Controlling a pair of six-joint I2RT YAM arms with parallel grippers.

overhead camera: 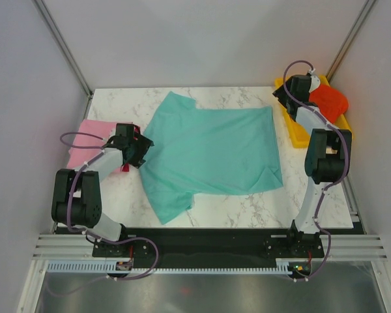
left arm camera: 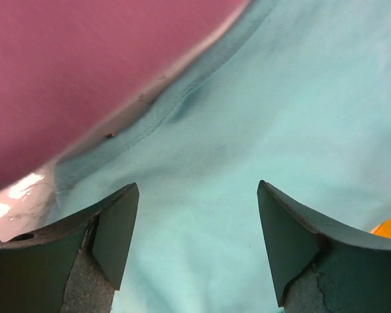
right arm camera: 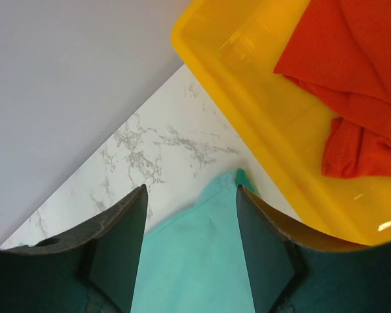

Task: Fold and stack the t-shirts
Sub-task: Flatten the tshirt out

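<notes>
Evidently the step in hand is laying out the teal t-shirt [overhead camera: 212, 153] for its first fold. It lies spread nearly flat across the middle of the marble worktop [overhead camera: 247, 208], with its sleeves and neck toward the left and its hem toward the right. Nothing of it is folded over yet.

The left claw [left arm camera: 197, 195] hovers over the shirt's left edge, close to a stitched seam. Its jaws stand wide apart, with only teal cloth beneath them and nothing pinched. Just beyond that edge lies the pink t-shirt [overhead camera: 91, 130], already folded on the left side of the worktop and partly hidden by the left arm.

The right claw [right arm camera: 190, 192] sits at the far right corner of the teal hem. Its jaws are parted and the tip of that corner lies flat on the marble between them, not gripped. Just beside it is the yellow tray [overhead camera: 300, 134], with the orange-red t-shirt [overhead camera: 330, 101] crumpled inside, still to be done.

By my reading, the next move calls for the right claw to move to the near hem corner, then for both claws to come down and close on the cloth. The right would take the hem corner and the left a matching point at the shoulder, so one long side can be carried across the shirt. The pinch must take the top layer cleanly, and the right claw must keep clear of the tray's rim.
</notes>
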